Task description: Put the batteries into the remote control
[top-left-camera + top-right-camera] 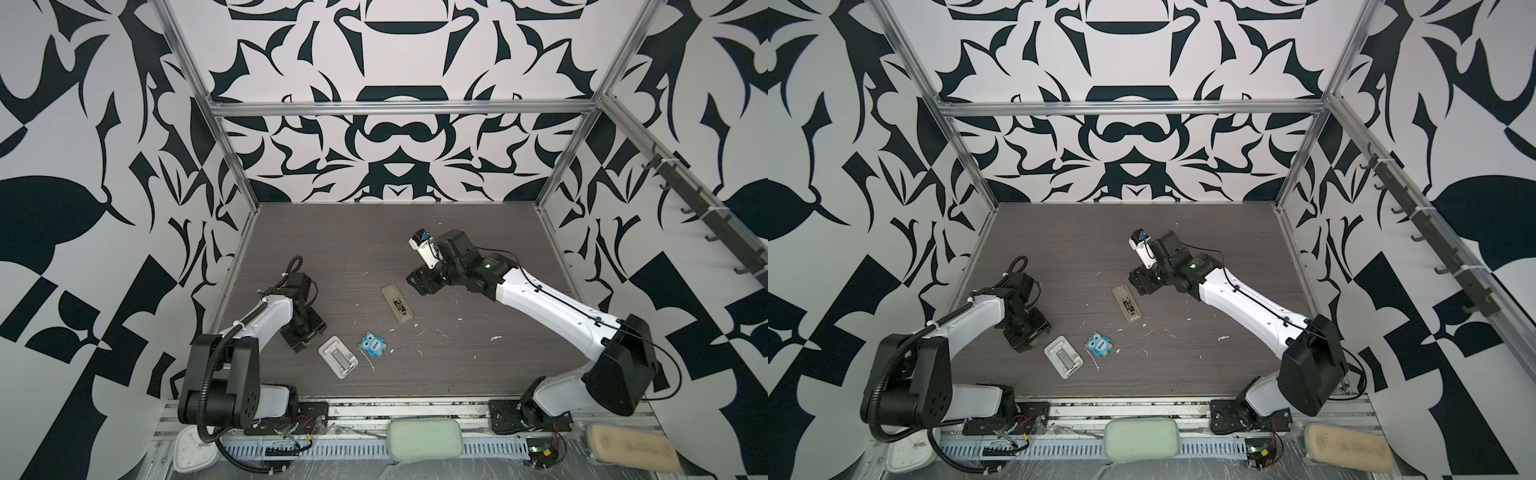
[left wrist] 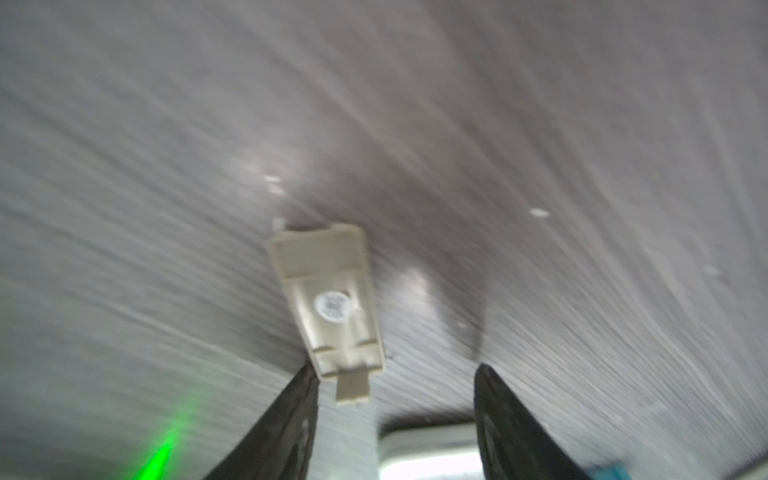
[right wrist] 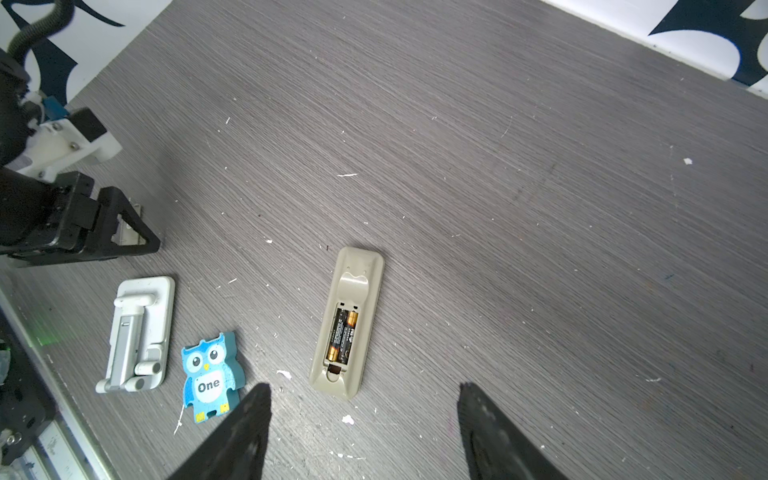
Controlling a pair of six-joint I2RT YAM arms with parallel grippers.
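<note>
White folding stand [image 3: 164,299]: lies flat near the front edge of the grey wood-grain table [image 3: 498,208], left of centre.
Blue owl figure [image 3: 210,378]: just beside the stand, marked "One", no part of this job.
Left gripper [image 2: 395,374]: low over the table just left of the stand, fingers apart, nothing clamped between them.
Battery cover [image 2: 328,291]: a small beige lid with a round sticker and a latch tab, flat on the table just past the left gripper's fingertips. Its tab end sits close to one finger; the blur hides whether they touch.
Remote control [image 3: 353,286]: face down mid-table, well apart from the cover, with its battery bay uncovered.
Batteries [image 3: 343,334]: both lie side by side in the bay, gold ends pointing opposite ways.
Right gripper [image 1: 417,283]: farthest back, hovering above and beside the remote's far end, fingers apart and empty.
Step in hand: loading looks done; what is left seems to be fetching the cover to shut the bay.
Next move: the left fingers should straddle the thin lid by its long edges, pinch it, carry it to the remote and slide the tab in, probably with the right gripper steadying the body.
</note>
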